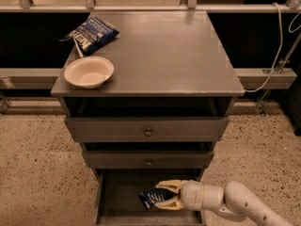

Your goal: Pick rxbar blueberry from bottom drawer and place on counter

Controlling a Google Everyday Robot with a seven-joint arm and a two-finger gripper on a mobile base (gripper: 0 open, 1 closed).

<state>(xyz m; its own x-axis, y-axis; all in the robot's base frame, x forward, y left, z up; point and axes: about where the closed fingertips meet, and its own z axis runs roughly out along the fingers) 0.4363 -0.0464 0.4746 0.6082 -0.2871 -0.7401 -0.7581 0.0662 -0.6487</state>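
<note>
Rxbar blueberry (148, 199) between tool (161, 196) fingers (169, 185) — inside bottom drawer (117, 197)

The pincer (160, 196) sits at 6 o'clock of the view, inside the bottom drawer (117, 199). Its two fingers (170, 184) are curved and pale cream-yellow, narrowing to blunt tips. Behind them, toward 4 o'clock, comes a smooth cylindrical off-white wrist (202, 197) with a thin darker seam ring. A rounded, pale grey arm link (247, 205) follows.

Gripper (161, 196) in bottom drawer (117, 199) beneath overhanging drawers (148, 160); counter's (164, 51) right seemingly free; bowl (89, 72), bag (91, 34) left.
</note>
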